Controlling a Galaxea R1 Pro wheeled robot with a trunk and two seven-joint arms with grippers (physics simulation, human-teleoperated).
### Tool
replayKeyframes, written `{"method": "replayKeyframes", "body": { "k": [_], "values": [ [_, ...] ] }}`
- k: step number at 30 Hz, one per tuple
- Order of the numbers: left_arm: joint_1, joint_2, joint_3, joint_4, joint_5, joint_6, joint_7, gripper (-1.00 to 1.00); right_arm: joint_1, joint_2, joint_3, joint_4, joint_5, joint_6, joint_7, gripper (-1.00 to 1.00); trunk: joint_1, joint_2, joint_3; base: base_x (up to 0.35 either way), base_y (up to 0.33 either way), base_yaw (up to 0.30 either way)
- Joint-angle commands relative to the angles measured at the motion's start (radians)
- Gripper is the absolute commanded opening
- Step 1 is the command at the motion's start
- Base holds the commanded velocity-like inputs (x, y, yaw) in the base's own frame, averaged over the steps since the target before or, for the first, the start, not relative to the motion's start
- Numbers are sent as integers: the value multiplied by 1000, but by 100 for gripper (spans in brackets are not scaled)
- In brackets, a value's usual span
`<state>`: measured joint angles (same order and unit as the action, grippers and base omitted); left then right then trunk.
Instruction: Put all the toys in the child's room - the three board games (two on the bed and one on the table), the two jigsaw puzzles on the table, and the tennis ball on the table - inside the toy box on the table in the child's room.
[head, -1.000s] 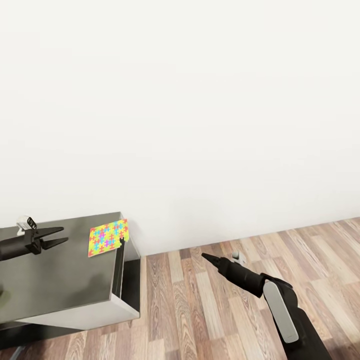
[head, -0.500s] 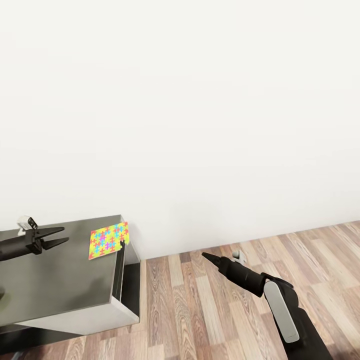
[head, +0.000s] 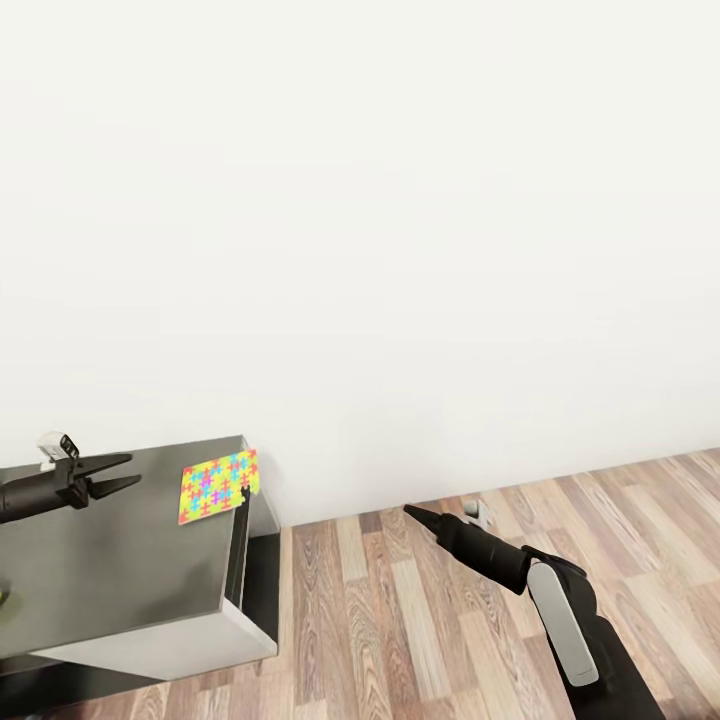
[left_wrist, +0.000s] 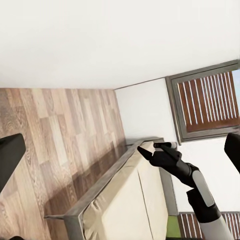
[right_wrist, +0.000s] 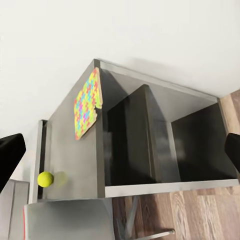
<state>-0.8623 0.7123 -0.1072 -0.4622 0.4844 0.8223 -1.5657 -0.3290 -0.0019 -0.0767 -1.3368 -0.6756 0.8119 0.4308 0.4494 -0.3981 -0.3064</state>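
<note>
Black, tapered and spread apart, the fingers of my right gripper (head: 418, 516) hang empty over the wood-plank floor (head: 420, 620), well apart from the table (head: 120, 570). My left gripper (head: 112, 474) hovers above the dark tabletop with its fingers apart, holding nothing. Farther off, a jigsaw puzzle (head: 218, 485) lies flat at the table's far corner, one edge jutting past the rim; I judge it light, thin and liable to flex or come apart, so that overhanging edge is where I would pinch. The tennis ball (right_wrist: 45, 178) rests on the same tabletop; I expect it to roll.
</note>
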Motion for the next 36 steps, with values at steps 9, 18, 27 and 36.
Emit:
{"method": "replayKeyframes", "body": {
  "k": [9, 18, 27, 36],
  "values": [
    [-1, 1, -7, 3, 3, 11, -5, 100, -1, 0, -2, 0, 1, 6, 3, 100, 1, -2, 13, 0, 0, 0],
    [-1, 1, -8, 3, 3, 11, -5, 100, -1, 0, -2, 0, 1, 6, 3, 100, 1, -2, 28, 0, 0, 49],
    [-1, 1, -8, 3, 3, 11, -5, 100, -1, 1, -2, -1, 1, 6, 2, 100, 1, -2, 43, 0, 0, 66],
    [-1, 0, -9, 3, 2, 11, -5, 100, -1, 0, -3, -1, 1, 6, 3, 100, 1, -2, 58, 0, 0, 68]
  ]
}}
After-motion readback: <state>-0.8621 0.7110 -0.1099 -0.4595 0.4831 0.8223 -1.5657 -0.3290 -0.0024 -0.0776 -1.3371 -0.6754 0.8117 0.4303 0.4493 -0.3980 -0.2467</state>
